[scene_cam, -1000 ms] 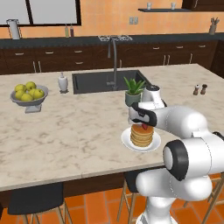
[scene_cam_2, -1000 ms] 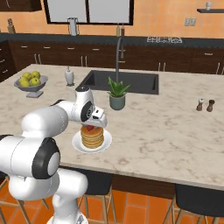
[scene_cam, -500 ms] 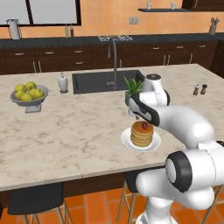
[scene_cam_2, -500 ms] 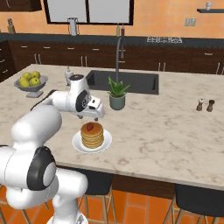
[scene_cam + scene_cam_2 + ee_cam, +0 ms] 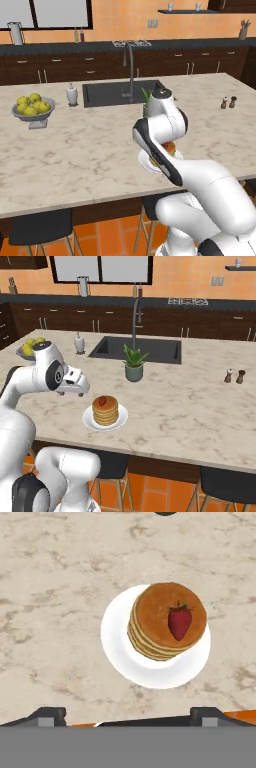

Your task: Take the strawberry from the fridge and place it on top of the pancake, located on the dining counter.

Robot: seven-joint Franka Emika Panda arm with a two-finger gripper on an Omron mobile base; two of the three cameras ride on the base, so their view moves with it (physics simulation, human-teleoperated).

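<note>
While arm hides plate (image 5: 150,162), strawberry (image 5: 179,622) tops pancake (image 5: 165,619)

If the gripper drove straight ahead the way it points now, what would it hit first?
Probably the bare dining counter, just beside the white plate. In the hand view the open gripper looks down at it, with the pancake and strawberry off-centre. Depth is unclear.

base views: behind arm, left/right, share pancake (image 5: 105,410); hand view: close above it

free: bare worktop (image 5: 200,416) right of plate (image 5: 90,421) | obstacles: potted plant (image 5: 133,363) behind plate; shakers (image 5: 235,376) far right; sink (image 5: 140,349) beyond plant
</note>
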